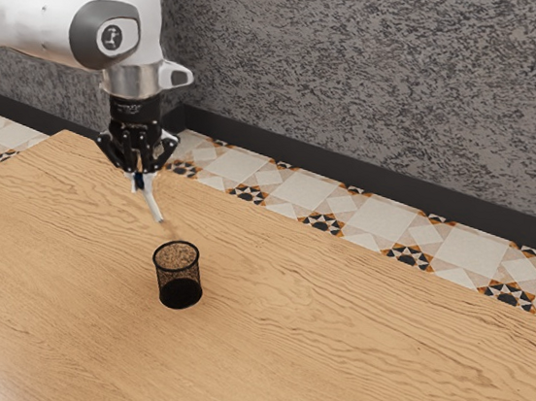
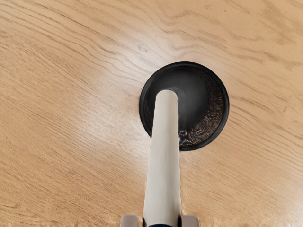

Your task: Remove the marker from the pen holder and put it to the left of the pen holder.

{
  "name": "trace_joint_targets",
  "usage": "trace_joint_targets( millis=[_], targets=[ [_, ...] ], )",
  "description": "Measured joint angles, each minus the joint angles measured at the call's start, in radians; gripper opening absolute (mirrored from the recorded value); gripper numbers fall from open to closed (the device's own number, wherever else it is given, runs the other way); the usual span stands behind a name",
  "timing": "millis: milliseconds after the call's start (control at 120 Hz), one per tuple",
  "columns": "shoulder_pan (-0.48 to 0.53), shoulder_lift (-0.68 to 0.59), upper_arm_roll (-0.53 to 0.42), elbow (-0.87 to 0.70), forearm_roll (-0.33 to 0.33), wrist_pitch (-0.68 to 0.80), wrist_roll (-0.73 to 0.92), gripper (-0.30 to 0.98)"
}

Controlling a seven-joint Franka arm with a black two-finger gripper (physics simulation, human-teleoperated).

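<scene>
In the exterior view the black gripper (image 1: 141, 177) is above the table, up and to the exterior view's left of the pen holder, shut on the marker (image 1: 153, 201). The white marker hangs tilted, its lower end pointing down toward the exterior view's right, above the holder's rim and apart from it. The black mesh pen holder (image 1: 179, 278) stands upright on the table. In the wrist view the gripper (image 2: 161, 221) has its two fingertips on either side of the marker (image 2: 164, 156), which reaches out across the opening of the pen holder (image 2: 221, 120).
The wooden table (image 1: 347, 357) extends around the holder on all sides. Beyond its far edge lie a patterned tile floor (image 1: 324, 224) and a grey wall (image 1: 389, 88) with a dark baseboard.
</scene>
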Motion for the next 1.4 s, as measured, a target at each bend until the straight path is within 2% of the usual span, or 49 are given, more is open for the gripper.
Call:
trace_joint_targets(
  millis=[108,183,242,333,525,733,775,950,1042,1167,1258,1317,1400],
  targets=[
    [0.031,-0.013,0.016,-0.004,0.075,-0.150,-0.039,-0.09],
    [0.018,0.017,0.070,-0.008,0.128,-0.263,-0.081,-0.10],
    [0.014,0.069,0.132,-0.013,0.160,-0.344,-0.119,-0.10],
    [0.081,0.195,0.204,-0.016,0.191,-0.436,-0.178,-0.10],
    [0.124,0.367,0.233,-0.017,0.220,-0.526,-0.283,-0.10],
    [0.125,0.434,0.233,-0.020,0.222,-0.524,-0.352,-0.10],
    [0.122,0.436,0.233,-0.020,0.221,-0.521,-0.364,-0.05],
    [0.118,0.434,0.227,-0.028,0.206,-0.491,-0.399,0.31],
    [0.098,0.381,0.224,-0.042,0.178,-0.444,-0.383,0.43],
    [0.057,0.242,0.201,-0.059,0.122,-0.352,-0.325,0.53],
    [0.048,0.100,0.091,-0.028,0.096,-0.290,-0.277,0.57],
    [0.034,0.078,0.025,0.056,0.061,-0.256,-0.235,0.59],
    [0.022,0.076,-0.002,0.147,-0.023,-0.192,-0.148,0.61]
  ],
)
